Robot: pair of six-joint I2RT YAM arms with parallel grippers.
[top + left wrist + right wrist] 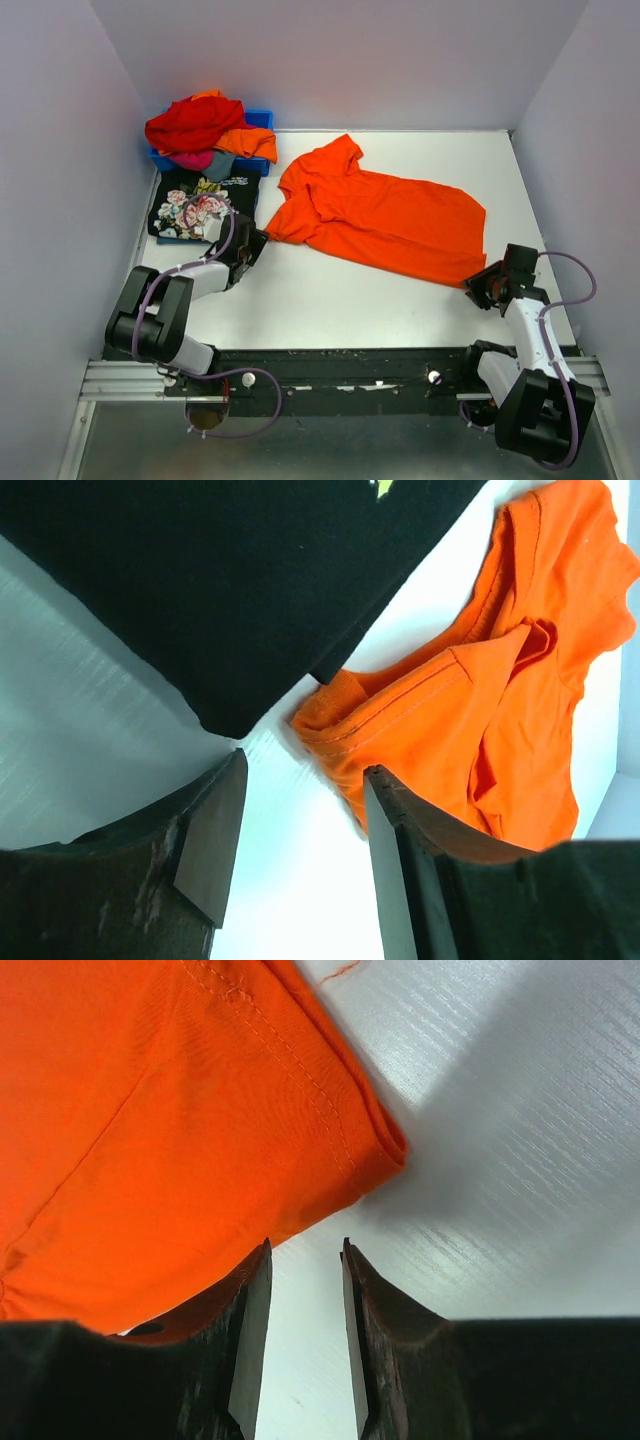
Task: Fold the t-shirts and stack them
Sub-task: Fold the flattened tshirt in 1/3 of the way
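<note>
A plain bright orange t-shirt [385, 212] lies spread across the middle of the white table. A folded black t-shirt with a pink rose print [200, 206] rests at the left. My left gripper [255, 243] stands open at the orange sleeve [400, 710], near the black shirt's corner [230, 610], with the sleeve's edge between its fingertips. My right gripper [480, 283] is open beside the orange shirt's lower right hem corner [375, 1140], holding nothing; its left finger [250, 1320] sits at the cloth's edge.
A blue bin [258, 122] at the back left holds a heap of red, orange, pink and grey shirts [205, 128]. Walls enclose the table on the left, back and right. A metal rail [340, 375] carries both arm bases.
</note>
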